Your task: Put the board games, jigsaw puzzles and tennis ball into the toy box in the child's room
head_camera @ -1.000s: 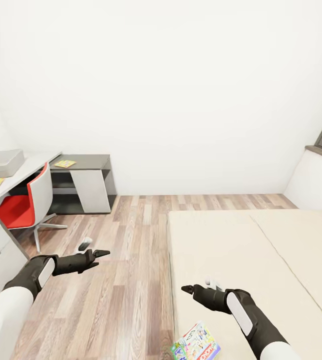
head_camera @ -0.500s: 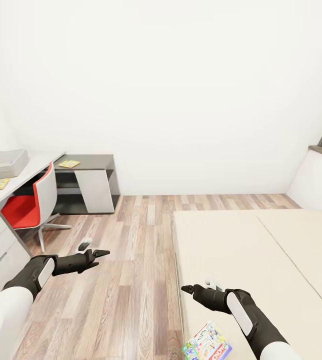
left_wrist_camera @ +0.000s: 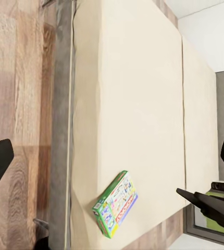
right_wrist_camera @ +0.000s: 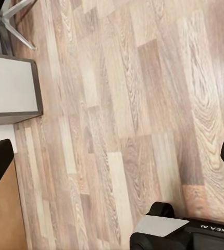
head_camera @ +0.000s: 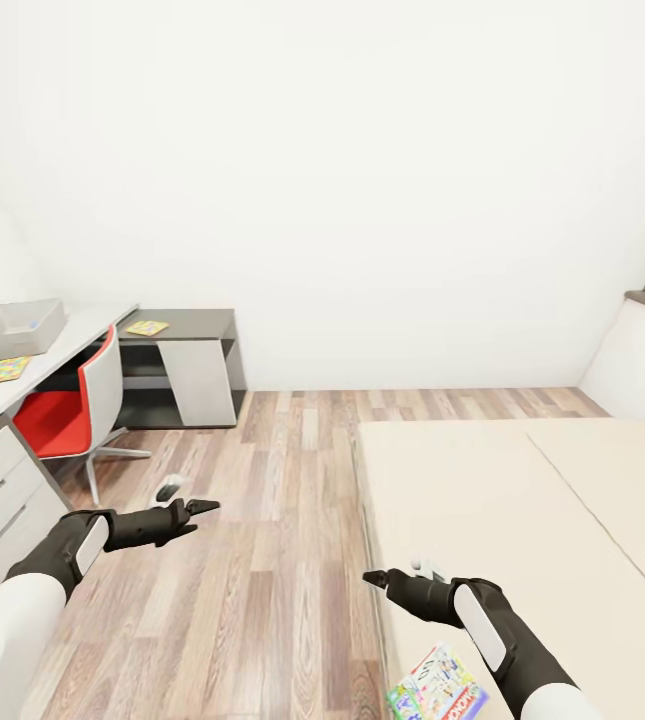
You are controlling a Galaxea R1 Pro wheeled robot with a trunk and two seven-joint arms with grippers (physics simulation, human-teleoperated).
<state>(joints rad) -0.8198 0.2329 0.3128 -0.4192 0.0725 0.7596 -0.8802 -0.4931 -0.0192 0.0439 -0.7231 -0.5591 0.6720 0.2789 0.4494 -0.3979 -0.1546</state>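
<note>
Standing between table and bed, both arms out front, nothing held. My left pincer hangs over bare floor; in the left wrist view its fingers sit at the far edges of the picture, so spread wide. My right pincer hovers at the bed's near left edge, likewise spread wide, empty.

One board game lies flat on the mattress by that edge, close below my right forearm. Toy box sits far left on the table, a jigsaw puzzle just near of it, a second puzzle on the lower side desk.

Judgement: next job is the toys on the table. For the game later, bring the right pincer back and down, approach from the bed's edge, slide one finger under the overhanging corner; thin box, so grip the short edge squarely
</note>
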